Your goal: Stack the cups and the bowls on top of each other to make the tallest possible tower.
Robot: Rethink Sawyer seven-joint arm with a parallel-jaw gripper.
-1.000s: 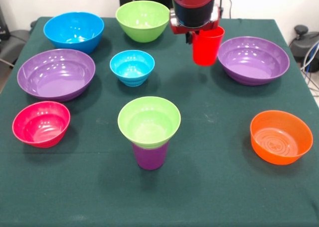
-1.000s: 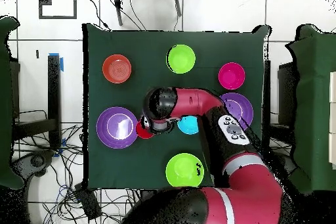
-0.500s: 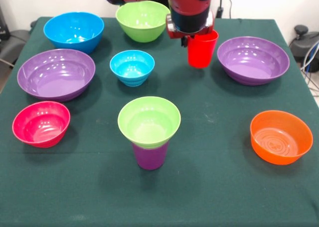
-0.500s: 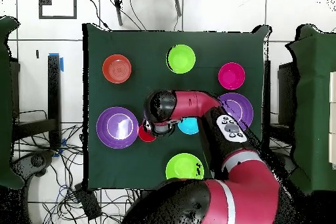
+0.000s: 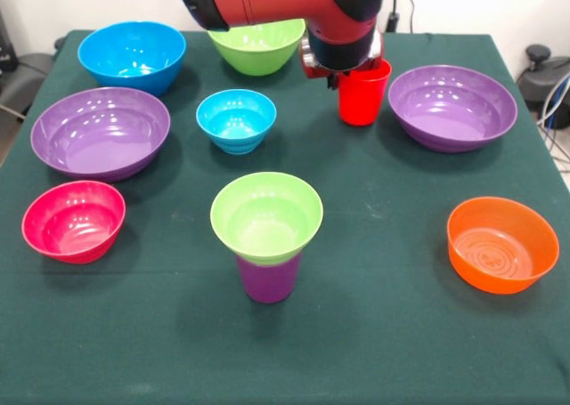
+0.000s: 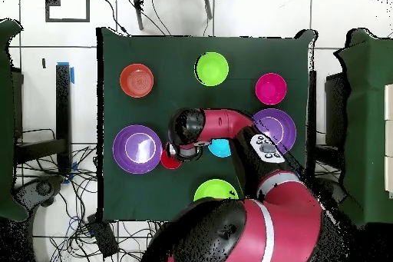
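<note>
A robotics lab: green-clothed table (image 5: pixel 401 316), loose floor cables (image 6: pixel 84 224), tiled floor (image 6: pixel 253 11).

- Counter (image 5: pixel 392 334): covered in dark green cloth, carrying cups and bowls.
- Large blue bowl (image 5: pixel 132 56) and large lime green bowl (image 5: pixel 254 49): far edge.
- Two wide purple bowls: one at left (image 5: pixel 100 131), one at right (image 5: pixel 452 107).
- Small blue bowl (image 5: pixel 236 120): centre, between the purple bowls.
- Red cup (image 5: pixel 361 92): upright, just left of the right purple bowl; contact with the cloth cannot be told.
- Pink bowl (image 5: pixel 73 220): near left.
- Orange bowl (image 5: pixel 502 244): near right.
- Purple cup (image 5: pixel 267 279): near centre, upright, bearing a small lime green bowl (image 5: pixel 266 216).
</note>
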